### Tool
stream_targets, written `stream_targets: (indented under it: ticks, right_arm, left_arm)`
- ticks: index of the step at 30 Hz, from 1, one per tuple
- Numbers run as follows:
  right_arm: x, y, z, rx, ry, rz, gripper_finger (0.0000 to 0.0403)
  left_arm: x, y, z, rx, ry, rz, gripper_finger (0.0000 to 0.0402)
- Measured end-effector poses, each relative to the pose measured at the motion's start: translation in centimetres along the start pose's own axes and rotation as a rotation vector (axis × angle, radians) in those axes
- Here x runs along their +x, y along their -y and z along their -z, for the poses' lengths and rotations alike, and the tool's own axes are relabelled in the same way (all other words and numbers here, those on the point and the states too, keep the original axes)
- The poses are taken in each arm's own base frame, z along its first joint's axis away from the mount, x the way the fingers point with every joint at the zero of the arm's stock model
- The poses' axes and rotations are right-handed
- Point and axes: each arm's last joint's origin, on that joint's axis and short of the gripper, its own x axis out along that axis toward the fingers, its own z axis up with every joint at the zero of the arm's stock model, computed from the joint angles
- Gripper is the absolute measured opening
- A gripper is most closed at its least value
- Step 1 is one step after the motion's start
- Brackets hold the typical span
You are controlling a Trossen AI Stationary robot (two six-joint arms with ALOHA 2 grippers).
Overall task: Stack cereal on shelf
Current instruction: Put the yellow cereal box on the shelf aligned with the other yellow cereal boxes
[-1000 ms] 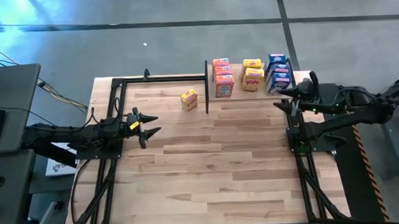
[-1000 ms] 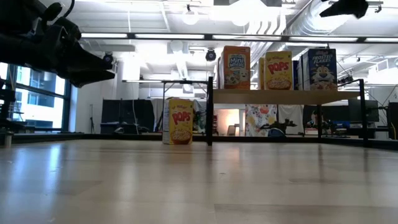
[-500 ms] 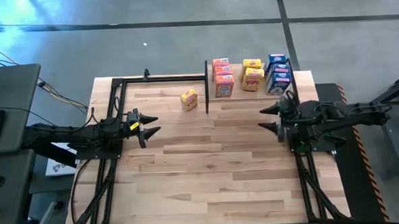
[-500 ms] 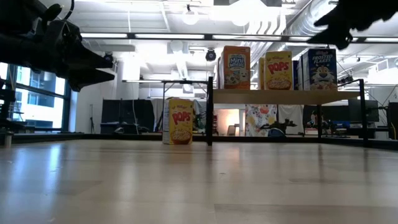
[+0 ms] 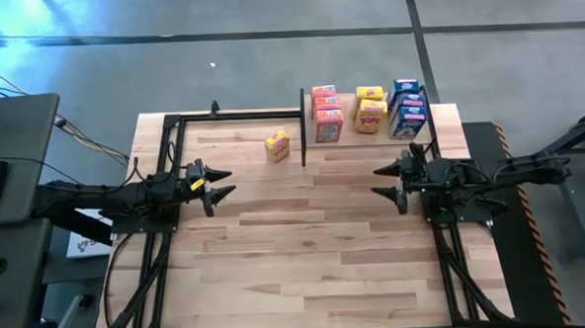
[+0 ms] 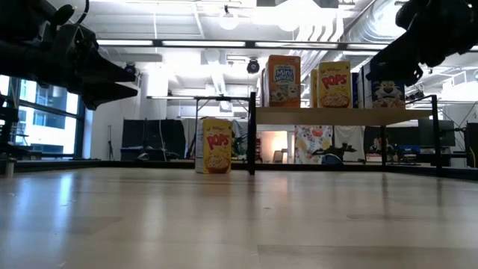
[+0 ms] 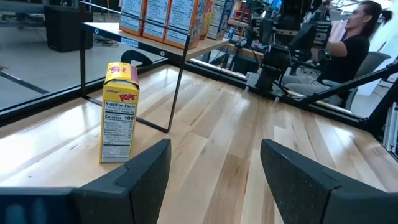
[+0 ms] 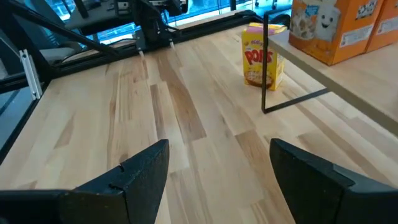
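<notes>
The shelf (image 5: 371, 139) stands at the counter's (image 5: 306, 252) far edge, toward one o'clock in the high view. On it sit three groups of cereal boxes: orange boxes (image 5: 326, 113) at its nine o'clock end, yellow boxes (image 5: 370, 109) in the middle, and blue boxes (image 5: 408, 107) at its three o'clock end. The low view shows them upright on the board, an orange front (image 6: 283, 81), a yellow front (image 6: 334, 84) and a blue front (image 6: 385, 83) facing the camera.

One yellow box (image 5: 278, 145) is off the shelf. It stands upright on the counter just beside the shelf's black post (image 5: 303, 127), on the post's nine o'clock side and apart from it. The left wrist view shows this box's (image 7: 119, 112) nutrition panel; the right wrist view shows its (image 8: 263, 57) printed front.

The left end effector (image 5: 220, 185) hovers above the counter at about nine o'clock, fingers apart and holding nothing, pointing toward three o'clock. The lone box lies toward its one o'clock, well apart.

The right end effector (image 5: 384, 180) hovers above the counter at about three o'clock, near the shelf's front side, fingers apart and empty, pointing toward nine o'clock. In the low view it (image 6: 388, 69) hangs in front of the blue box.

A seated person (image 7: 348, 40) shows beyond the counter in the left wrist view.
</notes>
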Motion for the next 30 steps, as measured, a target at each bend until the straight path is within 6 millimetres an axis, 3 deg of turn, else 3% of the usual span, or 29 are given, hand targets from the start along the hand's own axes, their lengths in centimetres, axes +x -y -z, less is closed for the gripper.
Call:
stream_targets:
  ticks: [17,30]
  right_arm:
    - [0.7,1.1,4.5,0.081,0.108,-0.051,0.027]
    - [0.6,1.4,5.5,0.079,0.228,-0.11,0.027]
  left_arm:
    - [0.0,0.0,0.0,0.0,0.0,0.0,0.0239]
    - [0.0,0.0,0.0,0.0,0.002,-0.007,0.0239]
